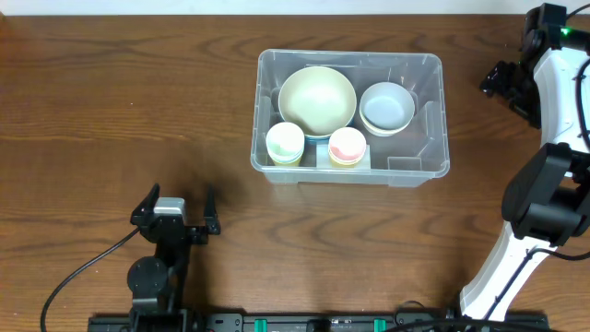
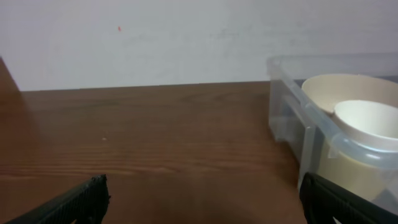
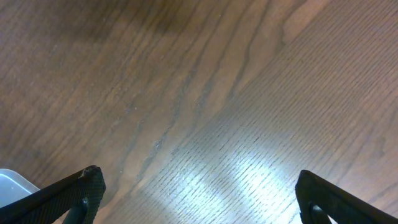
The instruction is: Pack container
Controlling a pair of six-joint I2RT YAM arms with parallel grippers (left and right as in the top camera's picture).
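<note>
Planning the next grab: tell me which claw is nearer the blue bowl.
Right. The right claw is just past the bin's right wall, beside the blue bowl; the left claw is off the bin's near-left corner, farther away.

Probably a robotics lab bench.
We see a wood-grain table, a black mounting rail and loose cable behind the left claw, and a plain white wall ahead of it.
</note>
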